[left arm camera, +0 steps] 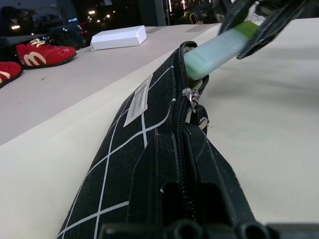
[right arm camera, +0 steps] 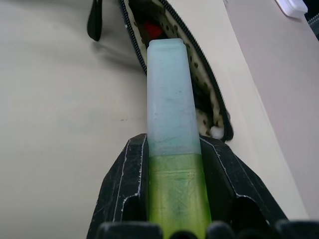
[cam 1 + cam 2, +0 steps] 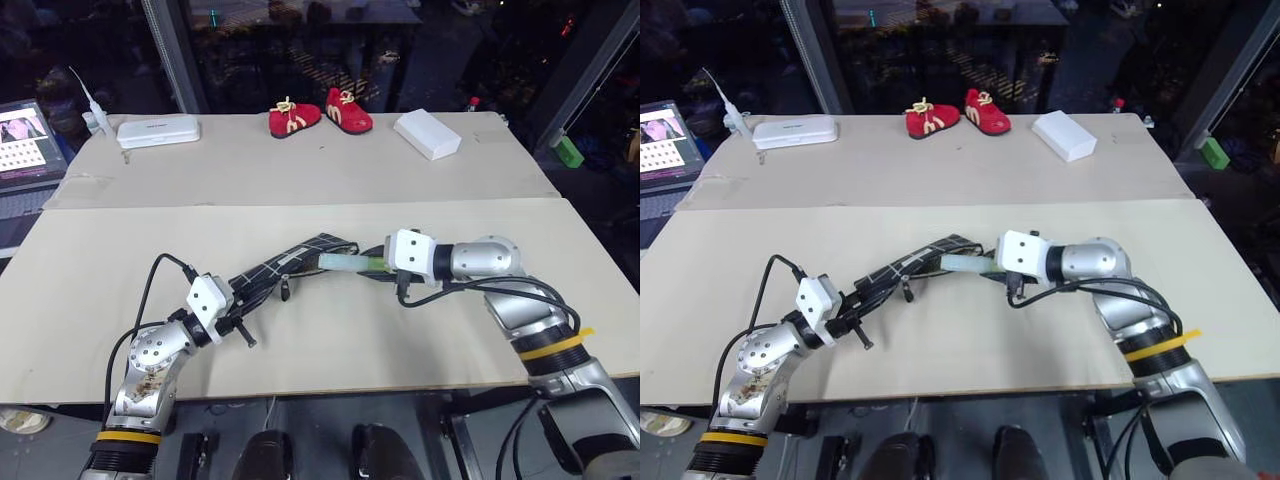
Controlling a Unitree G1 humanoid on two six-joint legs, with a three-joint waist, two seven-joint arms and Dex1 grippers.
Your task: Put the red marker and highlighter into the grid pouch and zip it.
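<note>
Across the middle of the left eye view, the right gripper (image 3: 383, 263) clamps the chunky translucent green highlighter (image 3: 348, 262), pale cap at the black white-gridded fabric pouch (image 3: 290, 262); the left gripper (image 3: 243, 298) pinches its near end. Near the top of the right wrist view, a red marker (image 2: 152, 31) lies inside; the cap may snag the zipper edge.

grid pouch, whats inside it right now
Through the grid pouch's open mouth: spotted lining and something red, likely the red marker. The highlighter's pale cap covers the rest.
</note>
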